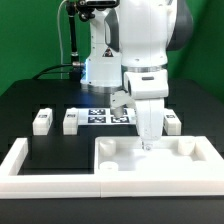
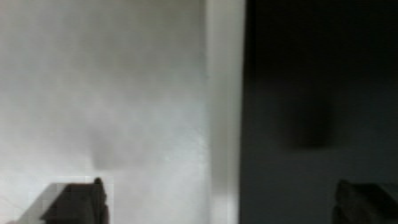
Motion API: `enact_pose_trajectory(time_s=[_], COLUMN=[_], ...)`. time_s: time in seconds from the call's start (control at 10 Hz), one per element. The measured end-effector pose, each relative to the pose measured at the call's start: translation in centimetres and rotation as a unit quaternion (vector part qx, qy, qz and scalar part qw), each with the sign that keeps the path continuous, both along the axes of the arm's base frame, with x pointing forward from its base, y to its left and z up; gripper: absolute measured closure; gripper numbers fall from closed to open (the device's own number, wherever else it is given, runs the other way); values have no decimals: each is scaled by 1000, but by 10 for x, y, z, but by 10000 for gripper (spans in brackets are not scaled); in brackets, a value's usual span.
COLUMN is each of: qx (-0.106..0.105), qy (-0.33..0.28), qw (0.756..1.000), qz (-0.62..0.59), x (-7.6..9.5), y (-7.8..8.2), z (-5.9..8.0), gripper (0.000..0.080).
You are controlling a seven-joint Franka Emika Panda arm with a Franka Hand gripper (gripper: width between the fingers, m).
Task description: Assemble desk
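Note:
The desk top (image 1: 150, 165), a white tray with a raised rim, lies at the front towards the exterior view's right. My gripper (image 1: 148, 140) hangs straight down over its back rim, by the middle. In the wrist view the gripper (image 2: 222, 205) stands open. Its two dark fingertips (image 2: 75, 202) are far apart, with the blurred white desk top (image 2: 107, 100) under one and the black table under the other. Nothing is gripped. Three white block legs stand in a row behind: two (image 1: 42, 121) (image 1: 70, 121) on the exterior view's left, one (image 1: 172, 124) on its right.
Long white bars (image 1: 25, 160) form a border along the front and the exterior view's left, with the desk top against them. The marker board (image 1: 100, 115) lies behind the gripper, near the robot's base (image 1: 100, 70). The table is black.

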State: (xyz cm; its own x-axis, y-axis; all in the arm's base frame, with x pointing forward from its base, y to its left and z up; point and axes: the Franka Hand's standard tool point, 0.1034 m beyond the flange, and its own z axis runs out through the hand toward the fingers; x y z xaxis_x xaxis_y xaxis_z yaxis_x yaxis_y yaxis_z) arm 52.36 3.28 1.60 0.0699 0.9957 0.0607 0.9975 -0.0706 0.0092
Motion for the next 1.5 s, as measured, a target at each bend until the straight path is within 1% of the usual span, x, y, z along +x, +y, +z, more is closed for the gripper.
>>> enact_pose_trajectory(time_s=[0.5,0.6,0.7,0.8,0.9,1.0,1.1,1.2,1.4,1.5], qx=[0,0,0,-3,-2,1,5,11,18,22], qy=[0,-1,-4,-6,-10,-11,-6,-11,-2,5], qw=[1000,1000,998,996,991,978,949,946,916,887], qz=[0,-17,-69,-87,-133,-210,-316,-324,-401,-462], x=[0,0,-4,-10,-11,-10,-11,-9,-9,-11], y=[0,0,3,6,12,24,43,48,48,52], z=[0,1,9,21,30,39,47,47,45,45], gripper=[151,151,151,151,151,151,151,151,151,151])
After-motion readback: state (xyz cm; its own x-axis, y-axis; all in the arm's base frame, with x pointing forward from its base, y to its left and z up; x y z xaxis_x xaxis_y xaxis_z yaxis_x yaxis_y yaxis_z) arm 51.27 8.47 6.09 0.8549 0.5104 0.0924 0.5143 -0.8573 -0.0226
